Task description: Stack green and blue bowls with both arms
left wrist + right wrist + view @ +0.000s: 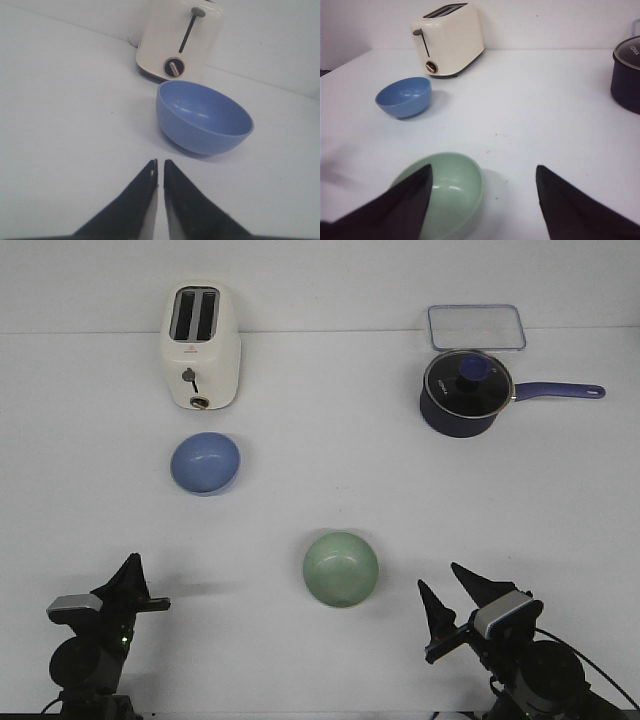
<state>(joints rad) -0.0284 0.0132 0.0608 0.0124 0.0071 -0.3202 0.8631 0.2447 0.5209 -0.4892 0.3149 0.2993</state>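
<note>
Facing forward over the white table, the front view shows both bowls upright, mouths up; being round, neither has a long axis. The blue bowl sits left of centre, just in front of the cream toaster. The green bowl sits nearer the robot, about mid-table, well apart from the blue one. At the far right stand a navy saucepan, lidded, its handle pointing right, and a clear container behind it. The left gripper moves above the table at the near left, tips together. The right gripper rests at the near right, tips spread, beside the green bowl without touching it.

The left wrist view shows the left gripper with its fingers nearly pressed together, a thin gap only, holding nothing. The blue bowl lies ahead, slightly to one side, with the toaster behind it. The green bowl is outside this view.

The right wrist view shows the right gripper spread wide and empty. The green bowl lies partly behind one finger, partly in the gap between the two. Only this view shows both bowls together at table level: the blue bowl lies farther off, near the toaster. The saucepan is cut by the frame edge.
</note>
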